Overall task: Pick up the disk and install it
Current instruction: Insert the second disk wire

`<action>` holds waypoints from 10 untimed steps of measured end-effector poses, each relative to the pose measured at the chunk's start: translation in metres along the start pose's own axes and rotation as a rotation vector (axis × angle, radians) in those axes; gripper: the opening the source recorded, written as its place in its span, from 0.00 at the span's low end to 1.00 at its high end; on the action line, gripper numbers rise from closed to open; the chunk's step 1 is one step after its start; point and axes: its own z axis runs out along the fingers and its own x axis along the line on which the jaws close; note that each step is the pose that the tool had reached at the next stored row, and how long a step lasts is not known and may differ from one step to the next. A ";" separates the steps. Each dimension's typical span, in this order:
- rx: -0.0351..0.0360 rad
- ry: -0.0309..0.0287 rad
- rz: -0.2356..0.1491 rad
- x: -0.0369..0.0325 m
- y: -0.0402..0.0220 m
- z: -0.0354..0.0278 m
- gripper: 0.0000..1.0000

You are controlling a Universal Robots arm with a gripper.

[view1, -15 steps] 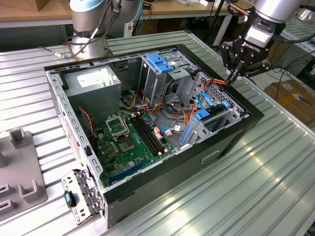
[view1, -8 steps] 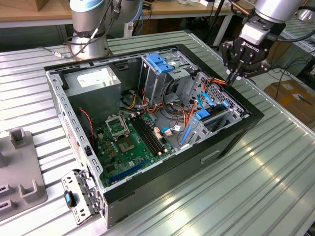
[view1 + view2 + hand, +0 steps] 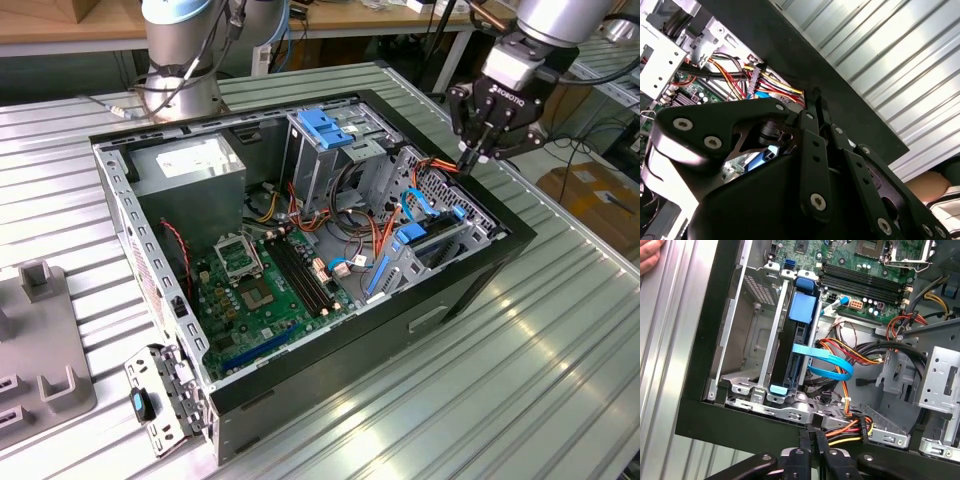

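**Disk seated, jaws holding cables**

Gripper fingers sit closed on the cable bundle over the case rim. Ahead of them the disk stands in its bay — I judge installation essentially done.

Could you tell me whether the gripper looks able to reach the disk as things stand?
Probably yes: the gripper hangs, fingers closed on the cable bundle, over the case's edge, and the disk stands on edge in its bay, top uncovered, though a blue cable loops beside it.
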 end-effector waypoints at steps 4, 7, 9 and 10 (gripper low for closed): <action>-0.0001 0.0004 0.000 -0.0027 0.0104 0.0003 0.16; -0.0001 0.0007 0.000 -0.0042 0.0163 0.0005 0.16; -0.0001 0.0007 0.000 -0.0042 0.0163 0.0005 0.16; -0.0002 0.0007 0.000 -0.0043 0.0167 0.0005 0.16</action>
